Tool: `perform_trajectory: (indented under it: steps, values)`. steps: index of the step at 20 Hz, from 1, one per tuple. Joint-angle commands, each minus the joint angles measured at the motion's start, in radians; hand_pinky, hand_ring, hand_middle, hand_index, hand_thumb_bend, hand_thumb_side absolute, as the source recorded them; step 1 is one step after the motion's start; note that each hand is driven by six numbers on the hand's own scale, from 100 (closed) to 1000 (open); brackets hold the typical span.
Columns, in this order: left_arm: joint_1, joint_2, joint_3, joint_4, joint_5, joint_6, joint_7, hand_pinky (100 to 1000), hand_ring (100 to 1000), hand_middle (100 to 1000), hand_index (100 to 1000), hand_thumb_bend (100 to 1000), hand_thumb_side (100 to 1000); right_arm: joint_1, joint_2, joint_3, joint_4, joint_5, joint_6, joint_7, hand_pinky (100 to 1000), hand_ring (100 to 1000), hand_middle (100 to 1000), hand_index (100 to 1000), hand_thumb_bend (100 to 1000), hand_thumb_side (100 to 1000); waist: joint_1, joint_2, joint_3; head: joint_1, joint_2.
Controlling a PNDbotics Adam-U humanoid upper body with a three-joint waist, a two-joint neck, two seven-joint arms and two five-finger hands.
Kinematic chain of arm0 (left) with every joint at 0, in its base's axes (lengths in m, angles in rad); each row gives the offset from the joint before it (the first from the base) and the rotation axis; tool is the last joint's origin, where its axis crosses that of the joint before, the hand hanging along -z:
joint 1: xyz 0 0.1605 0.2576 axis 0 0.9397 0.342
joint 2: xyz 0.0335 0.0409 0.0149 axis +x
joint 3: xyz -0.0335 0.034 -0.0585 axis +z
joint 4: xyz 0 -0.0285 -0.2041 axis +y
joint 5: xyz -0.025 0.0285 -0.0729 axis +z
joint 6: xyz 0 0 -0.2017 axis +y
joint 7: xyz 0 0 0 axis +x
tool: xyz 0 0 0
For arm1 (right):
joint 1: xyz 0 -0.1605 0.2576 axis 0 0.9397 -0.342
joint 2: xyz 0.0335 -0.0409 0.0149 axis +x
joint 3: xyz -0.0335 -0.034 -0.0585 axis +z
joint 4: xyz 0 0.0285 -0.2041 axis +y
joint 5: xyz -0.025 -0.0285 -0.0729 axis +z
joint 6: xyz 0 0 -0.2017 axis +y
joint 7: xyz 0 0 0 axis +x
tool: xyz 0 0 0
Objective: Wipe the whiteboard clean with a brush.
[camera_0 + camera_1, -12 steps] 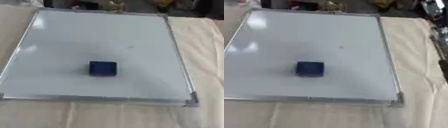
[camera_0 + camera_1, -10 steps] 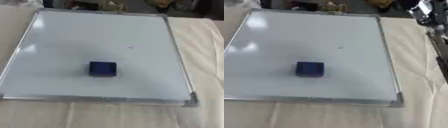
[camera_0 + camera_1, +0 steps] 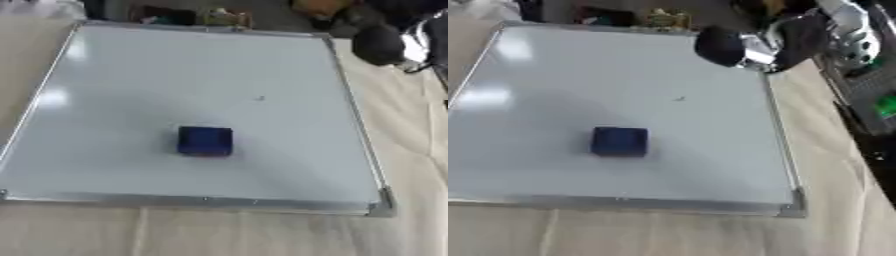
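Note:
A silver-framed whiteboard [image 3: 131, 75] lies flat on the cloth-covered table. A dark blue block-shaped brush [image 3: 206, 141] rests on it, a little below the board's middle, with nothing touching it. A tiny dark mark [image 3: 260, 98] shows on the board above and to the right of the brush. My right hand [image 3: 719, 46] comes in from the upper right as a black, blurred shape over the board's far right corner, well away from the brush. The left hand shows in neither view.
The beige table cloth [image 3: 411, 150] runs along the board's right and near sides. Dark clutter [image 3: 219, 17] lies past the board's far edge. A dark rack with something green [image 3: 885, 106] stands at the right border.
My right arm has swung in from the upper right and now reaches over the board's far right corner. The brush has not moved.

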Motion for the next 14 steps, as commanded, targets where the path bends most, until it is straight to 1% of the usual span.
perform_trajectory:
  steps: [1,5,7,8,9,10,12,14]
  values:
    - [-0.011,-0.013,0.019,-0.031,0.016,0.03,-0.002,663,604,559,413,395,818,-0.041,0.022,0.026,0.039,0.074,-0.019,0.069,748,775,619,100,643,810,0.002,-0.021,0.002,-0.005,-0.012]
    - [-0.011,-0.038,0.03,-0.045,0.027,0.06,0.002,662,603,559,411,393,820,-0.079,0.067,0.056,0.087,0.156,-0.04,0.154,759,787,636,100,633,794,0.0,-0.021,0.004,-0.008,-0.013]
    - [-0.009,-0.042,0.032,-0.049,0.028,0.068,0.002,662,601,558,410,392,821,-0.095,0.093,0.069,0.113,0.197,-0.048,0.205,764,796,649,100,632,764,-0.001,-0.021,0.005,-0.008,-0.013]
    - [-0.008,-0.044,0.033,-0.051,0.029,0.07,0.002,662,601,558,410,391,821,-0.102,0.106,0.075,0.127,0.214,-0.051,0.233,770,805,662,100,627,734,-0.001,-0.021,0.006,-0.009,-0.013]
    - [-0.007,-0.044,0.033,-0.052,0.029,0.072,0.002,662,601,558,410,391,821,-0.109,0.117,0.08,0.138,0.227,-0.054,0.261,770,805,662,100,627,734,0.0,-0.021,0.006,-0.008,-0.012]
    - [-0.007,-0.045,0.034,-0.052,0.029,0.074,0.002,661,594,547,409,389,821,-0.114,0.129,0.086,0.153,0.238,-0.057,0.295,785,825,689,100,636,673,-0.001,-0.021,0.007,-0.009,-0.012]
    - [-0.007,-0.046,0.034,-0.053,0.029,0.077,0.001,662,590,542,407,388,824,-0.124,0.152,0.094,0.18,0.25,-0.059,0.361,789,830,696,100,654,632,-0.002,-0.021,0.007,-0.011,-0.014]
    - [-0.007,-0.047,0.034,-0.054,0.029,0.079,-0.001,662,590,542,406,388,826,-0.13,0.17,0.1,0.198,0.259,-0.06,0.403,792,833,701,100,673,600,-0.004,-0.02,0.007,-0.01,-0.017]
